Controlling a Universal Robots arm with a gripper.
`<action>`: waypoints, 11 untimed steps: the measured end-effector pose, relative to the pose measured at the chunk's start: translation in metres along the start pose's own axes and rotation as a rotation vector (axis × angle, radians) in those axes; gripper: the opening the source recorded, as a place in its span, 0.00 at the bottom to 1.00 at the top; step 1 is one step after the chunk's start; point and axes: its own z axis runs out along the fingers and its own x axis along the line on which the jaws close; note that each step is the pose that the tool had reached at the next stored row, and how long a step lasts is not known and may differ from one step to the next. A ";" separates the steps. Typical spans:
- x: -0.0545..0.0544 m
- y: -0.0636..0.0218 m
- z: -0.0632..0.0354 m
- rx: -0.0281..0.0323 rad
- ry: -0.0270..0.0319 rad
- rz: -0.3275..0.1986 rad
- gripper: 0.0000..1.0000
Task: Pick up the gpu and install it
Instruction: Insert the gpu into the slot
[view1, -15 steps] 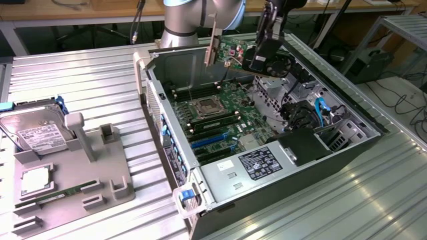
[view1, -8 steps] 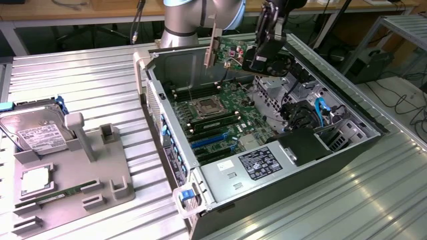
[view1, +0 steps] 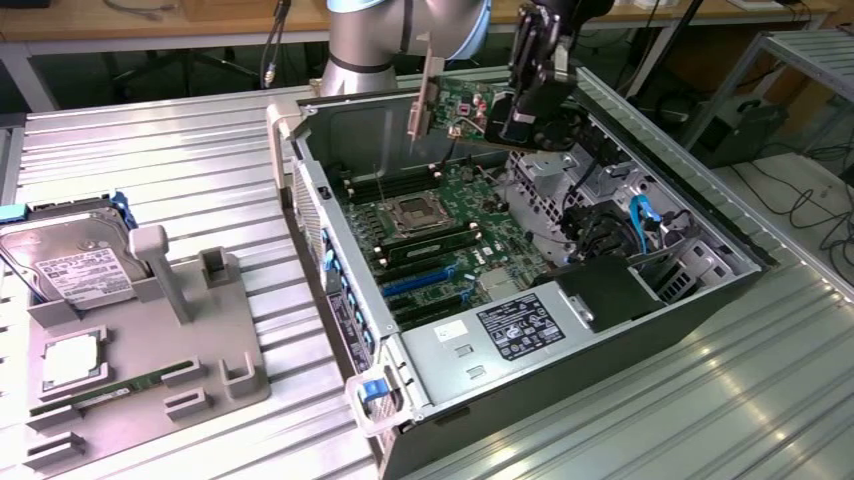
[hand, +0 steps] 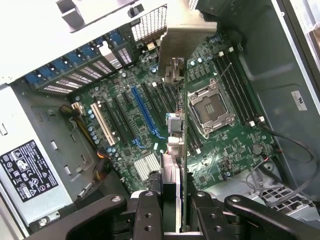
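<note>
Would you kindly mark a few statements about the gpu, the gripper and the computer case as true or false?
1. The gripper holds the gpu. True.
2. The gpu is seated in a motherboard slot. False: it hangs above the open case.
3. The hard drive lies inside the case. False: it sits in the grey holder outside.
4. The case's side panel is off, exposing the motherboard. True.

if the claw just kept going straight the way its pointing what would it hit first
Probably the motherboard in the open computer case: the claw, shut on the gpu, points at the expansion slots, though depth is unclear.
</note>
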 end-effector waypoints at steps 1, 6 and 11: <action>0.000 0.0000 0.0000 -0.0001 0.0001 -0.008 0.27; 0.000 0.0000 0.0000 -0.0004 0.0007 -0.050 0.27; 0.000 -0.0001 0.0001 -0.0007 0.0014 -0.088 0.27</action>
